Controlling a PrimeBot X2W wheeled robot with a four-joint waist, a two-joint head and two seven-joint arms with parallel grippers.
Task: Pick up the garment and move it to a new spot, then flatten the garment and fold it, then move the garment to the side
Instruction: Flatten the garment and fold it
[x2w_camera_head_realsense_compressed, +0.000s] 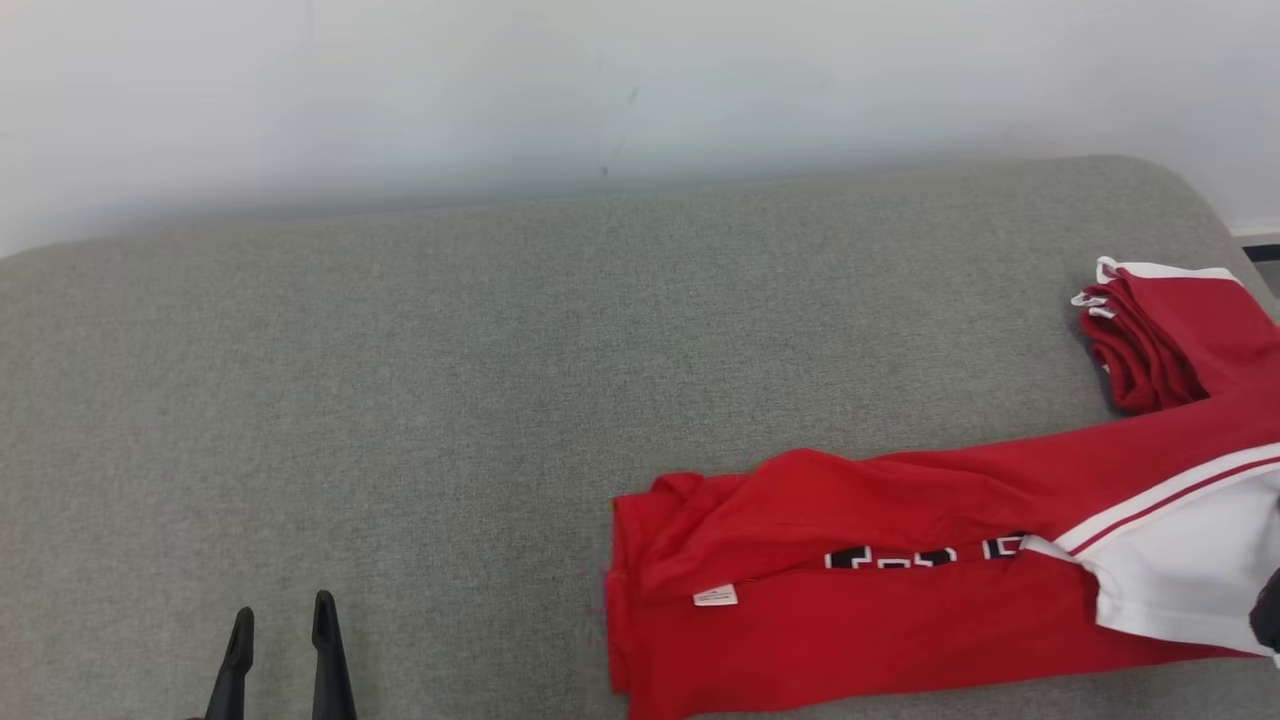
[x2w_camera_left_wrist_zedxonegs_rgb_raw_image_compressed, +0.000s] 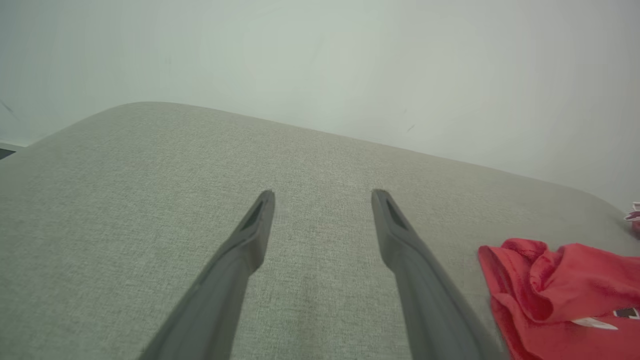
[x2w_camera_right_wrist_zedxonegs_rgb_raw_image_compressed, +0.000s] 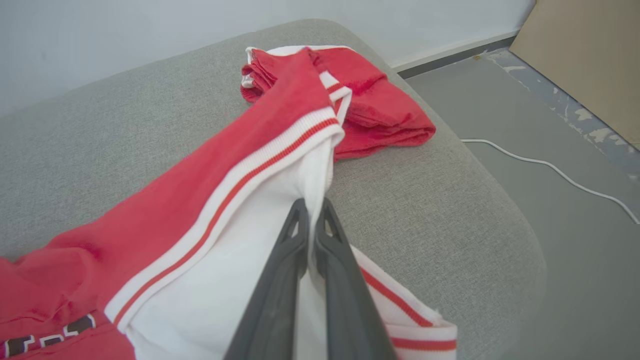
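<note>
The garment (x2w_camera_head_realsense_compressed: 850, 610) is red with white sleeve panels and striped trim, and it lies crumpled along the right half of the grey cushion (x2w_camera_head_realsense_compressed: 400, 400). A separate folded red garment (x2w_camera_head_realsense_compressed: 1160, 340) rests at the far right. In the right wrist view my right gripper (x2w_camera_right_wrist_zedxonegs_rgb_raw_image_compressed: 312, 202) is shut on a fold of the garment's white cloth (x2w_camera_right_wrist_zedxonegs_rgb_raw_image_compressed: 240, 240), which rises slightly towards the fingers. My left gripper (x2w_camera_head_realsense_compressed: 283, 605) stands open at the lower left over bare cushion, well left of the garment. The left wrist view shows the open left gripper (x2w_camera_left_wrist_zedxonegs_rgb_raw_image_compressed: 323, 192) with the garment's red edge (x2w_camera_left_wrist_zedxonegs_rgb_raw_image_compressed: 560, 285) to its right.
The cushion's rounded right edge (x2w_camera_right_wrist_zedxonegs_rgb_raw_image_compressed: 500, 210) drops to a grey floor (x2w_camera_right_wrist_zedxonegs_rgb_raw_image_compressed: 550, 125) with a white cable (x2w_camera_right_wrist_zedxonegs_rgb_raw_image_compressed: 550, 167) and a tan board (x2w_camera_right_wrist_zedxonegs_rgb_raw_image_compressed: 590, 55). A white wall (x2w_camera_head_realsense_compressed: 640, 90) runs behind. Bare cushion spreads left of the garment.
</note>
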